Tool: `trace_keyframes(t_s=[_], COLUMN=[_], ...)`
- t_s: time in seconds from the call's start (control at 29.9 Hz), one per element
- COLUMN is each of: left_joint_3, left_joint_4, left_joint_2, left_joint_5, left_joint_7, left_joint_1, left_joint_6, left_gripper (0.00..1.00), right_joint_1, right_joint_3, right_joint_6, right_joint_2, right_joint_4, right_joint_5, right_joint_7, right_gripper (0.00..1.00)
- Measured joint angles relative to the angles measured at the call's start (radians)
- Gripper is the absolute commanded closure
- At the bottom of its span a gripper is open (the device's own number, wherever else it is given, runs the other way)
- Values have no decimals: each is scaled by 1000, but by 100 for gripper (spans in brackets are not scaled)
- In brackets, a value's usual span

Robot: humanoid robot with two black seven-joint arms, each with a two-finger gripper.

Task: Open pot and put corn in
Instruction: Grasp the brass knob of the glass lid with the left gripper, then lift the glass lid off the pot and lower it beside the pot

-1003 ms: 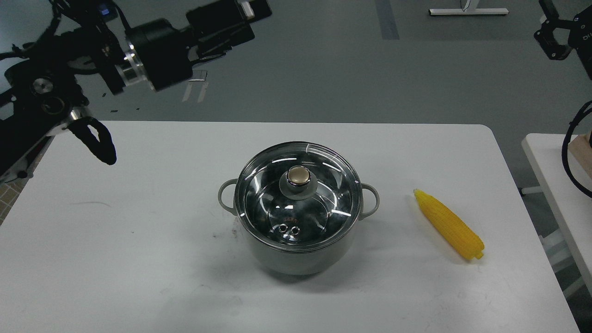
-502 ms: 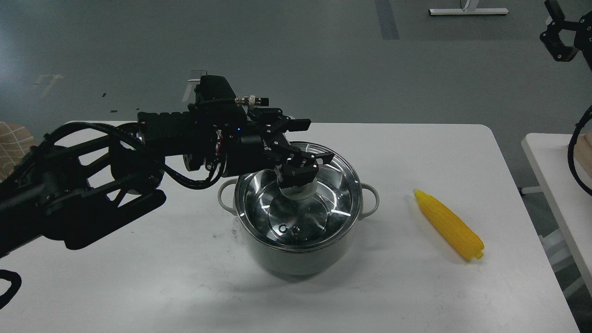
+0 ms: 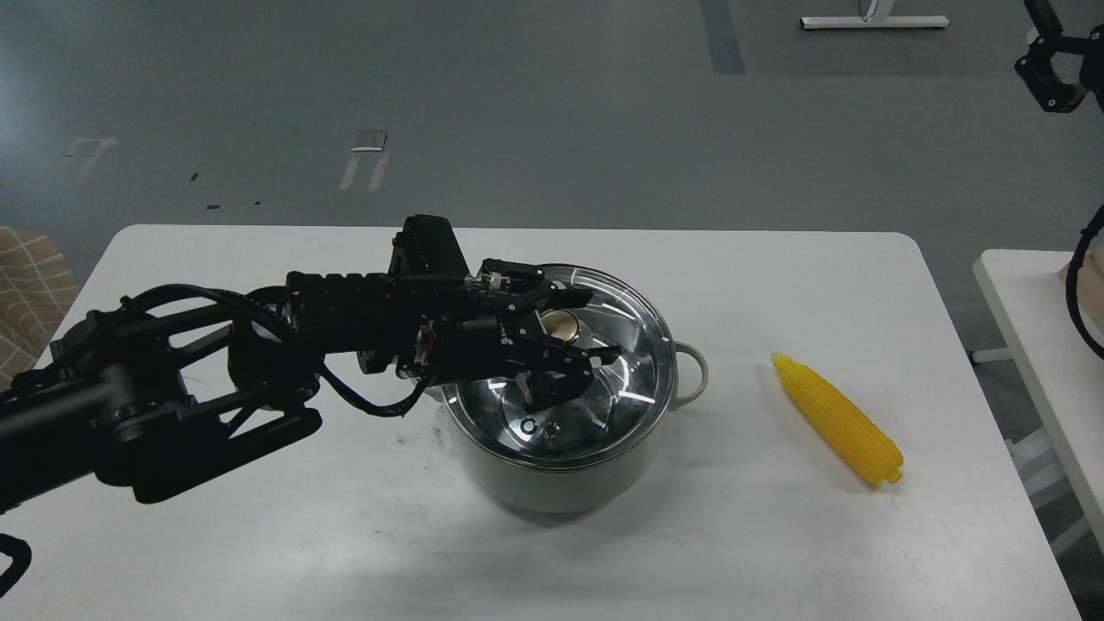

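The pale grey-green pot [image 3: 561, 483] stands mid-table with its glass lid [image 3: 625, 379] on it. The lid's gold knob [image 3: 561, 325] shows between the fingers of my left gripper [image 3: 580, 326]. That gripper reaches in from the left and is open, one finger on the far side of the knob and one on the near side. The yellow corn [image 3: 837, 420] lies on the table right of the pot, away from both grippers. My right gripper [image 3: 1048, 79] hangs high at the top right corner, small and dark, far from the table.
The white table [image 3: 259, 517] carries only the pot and the corn. My left arm [image 3: 216, 379] spans the table's left half. A second white table [image 3: 1026, 293] stands at the right edge. Grey floor lies beyond.
My left arm swung from high at the left down over the pot. The gripper has lowered so that its fingers stand either side of the lid's knob. The right gripper drifted slightly right.
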Motion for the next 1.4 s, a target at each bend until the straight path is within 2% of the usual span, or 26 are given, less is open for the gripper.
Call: trace_keyframes(t_s=[0.3,0.57,0.64,0.77,0.9,1.2,1.4], left_joint_3=[-19,-32,-36,-38,-40,-98,-169], left_joint_4=[37,38,38,38,38,2,-63], left_joint_2=[9,10,10,10,11,21,124], left_joint_5=[-2,2,5,6,6,6,-5], left_joint_7=[1,1,1,1,0,8,-2], left_joint_1=[15,79,84,86,94,92,80], left_joint_6=[28,35,38,39,40,36,21], left_gripper=[32,32,38,64,81,82,82], right_joint_1=[2,2,2,1,0,-4,-6], right_joint_3=[2,2,2,2,2,-1,-1], right_joint_6=[0,0,0,0,0,0,0], right_joint_2=[2,4,4,5,6,10,11], right_joint_4=[14,15,15,14,11,4,4], right_joint_5=[0,0,0,0,0,-4,-5], right_joint_7=[0,0,0,0,0,0,0], right_gripper=[0,0,0,0,0,0,0])
